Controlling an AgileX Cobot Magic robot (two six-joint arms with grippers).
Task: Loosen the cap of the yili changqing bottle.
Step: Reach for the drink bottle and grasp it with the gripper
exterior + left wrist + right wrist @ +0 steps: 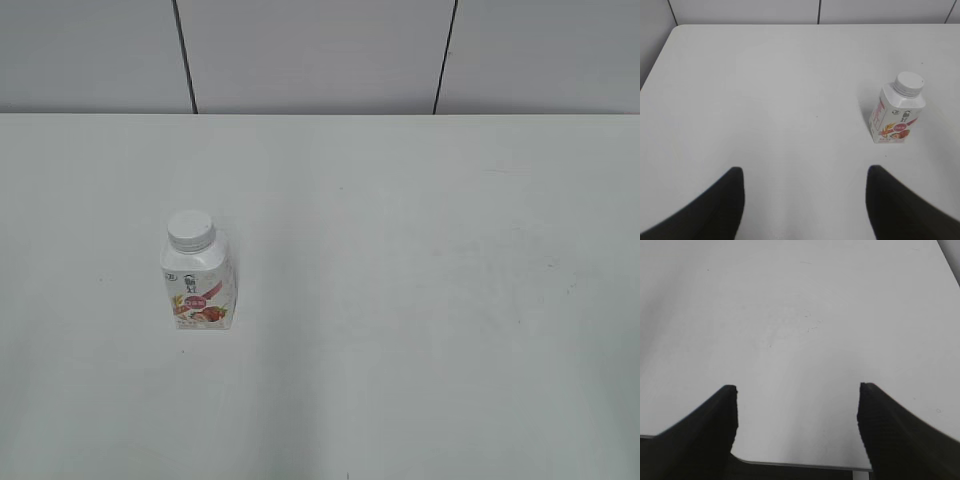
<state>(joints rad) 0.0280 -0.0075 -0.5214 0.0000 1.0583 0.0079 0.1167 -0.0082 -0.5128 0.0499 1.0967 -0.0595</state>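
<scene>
Upright on the table (420, 300) stands the yili changqing bottle (198, 285), cap (190, 230) on top and free to be gripped, label facing out. Ahead and right of the left gripper (805, 200), well apart from its spread, empty jaws. Nowhere near the right gripper (797, 430), jaws likewise wide and empty.

Looking like a lab or robot test cell rather than a home or shop. Showing a plain white desk (420, 300), bare and faintly scuffed, filling nearly every view. Running behind the desk, a wall of pale grey panels (310, 55) split by thin dark vertical seams. Standing alone on the desk, well short of that wall, a single small drink bottle (198, 275). Lacking any household clutter, shelving or signage around the desk.
</scene>
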